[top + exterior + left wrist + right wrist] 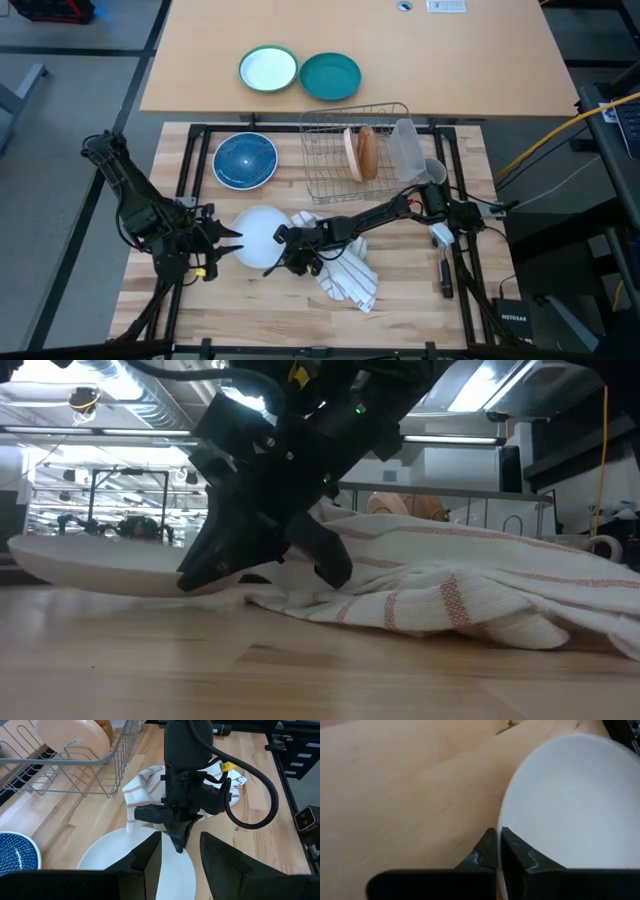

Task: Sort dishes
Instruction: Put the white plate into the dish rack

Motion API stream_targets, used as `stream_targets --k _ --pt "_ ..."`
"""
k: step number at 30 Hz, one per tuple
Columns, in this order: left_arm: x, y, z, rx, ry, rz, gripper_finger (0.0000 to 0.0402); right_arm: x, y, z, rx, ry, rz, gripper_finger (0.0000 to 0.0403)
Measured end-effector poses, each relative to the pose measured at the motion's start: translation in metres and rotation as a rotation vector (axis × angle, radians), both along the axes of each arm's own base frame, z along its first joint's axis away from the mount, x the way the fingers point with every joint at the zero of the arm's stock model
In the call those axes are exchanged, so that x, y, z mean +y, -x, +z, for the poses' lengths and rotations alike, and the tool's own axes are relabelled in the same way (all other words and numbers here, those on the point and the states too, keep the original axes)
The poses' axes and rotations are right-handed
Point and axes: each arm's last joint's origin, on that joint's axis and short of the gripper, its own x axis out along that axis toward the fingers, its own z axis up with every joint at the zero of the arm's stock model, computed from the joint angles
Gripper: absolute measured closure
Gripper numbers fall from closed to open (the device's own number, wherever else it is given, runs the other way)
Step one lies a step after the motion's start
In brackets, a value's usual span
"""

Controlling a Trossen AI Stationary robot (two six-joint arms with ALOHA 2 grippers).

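Note:
The white plate [255, 235] lies right side up on the wooden table, near its front and left of middle. My right gripper [498, 845] reaches in from the right and is shut on the plate's rim. My left gripper [226, 242] hovers open over the plate's left edge, its fingers [150, 862] on either side above the plate [112, 857]. The dark blue plate [245, 160] sits flat farther back. The tan-brown plate [361, 152] stands on edge in the wire rack [330, 180]. My right gripper pinches the white plate's rim [501, 822] on its near right side, one finger on the plate's inner face and one outside. The fingers slant down from the table's right. In the low view the plate [90, 565] stays low, its underside on the table.
A striped towel [350, 278] lies bunched right beside the plate, under my right arm. A teal plate [330, 76] and a green-rimmed white plate [268, 69] sit on the far table. A clear container [405, 148] stands at the rack's right end.

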Motion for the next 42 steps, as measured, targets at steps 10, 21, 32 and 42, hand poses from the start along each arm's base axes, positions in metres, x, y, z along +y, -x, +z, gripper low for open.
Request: stream_targets --k 10,21,32,42 --pt "0.000 0.000 0.000 -0.008 0.033 0.017 0.0276 0.003 -0.008 0.015 -0.042 -0.058 0.014 0.0392" --pt "-0.003 0.004 0.015 -0.089 0.219 0.045 0.0276 0.003 -0.031 0.097 -0.067 -0.092 -0.017 0.0395" --pt "0.001 0.020 0.043 -0.197 0.227 -0.094 0.0276 -0.029 -0.029 0.158 -0.009 -0.058 -0.098 0.0395" --pt "0.014 0.033 0.041 -0.231 0.017 -0.090 0.0276 -0.066 -0.003 0.222 -0.034 -0.044 -0.152 0.0394"
